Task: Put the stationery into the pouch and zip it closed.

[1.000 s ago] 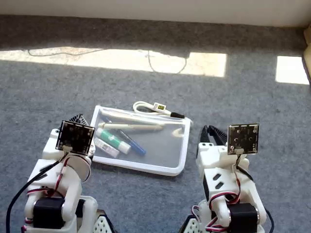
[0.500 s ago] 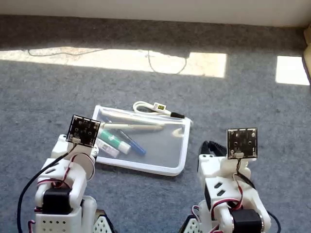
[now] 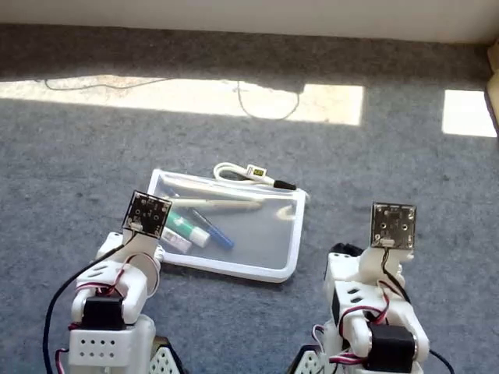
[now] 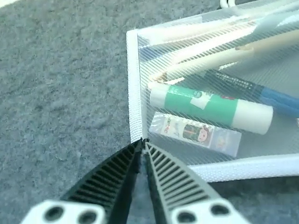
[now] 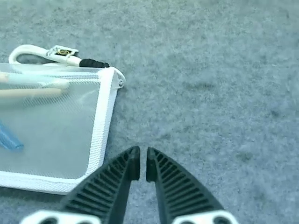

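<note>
Pouch (image 3: 269,230), clear mesh with white edging: flat on grey carpet (image 3: 93,156), centre of the high view, unmoved against the earlier frames. Contents, all inside: green-and-white glue stick (image 3: 185,226), blue pen (image 3: 214,234), cream pencils (image 3: 214,204), small printed strip (image 3: 171,241).

White cable (image 3: 245,173) with black tip: on the carpet just beyond the pouch's upper edge, same place as before.

Left gripper (image 4: 141,143): claw drawn together to a thin slit, tips at the pouch's lower left corner; whether they pinch the edging cannot be told.

Left arm (image 3: 117,280), lower left: its wrist board has shifted rightward over the pouch's left end since a second ago.

Right gripper (image 5: 142,163): claw together, over carpet near the pouch's right edge.

Right arm (image 3: 374,312), lower right: pulled back toward the frame's bottom, less of its black claw showing than before.
</note>
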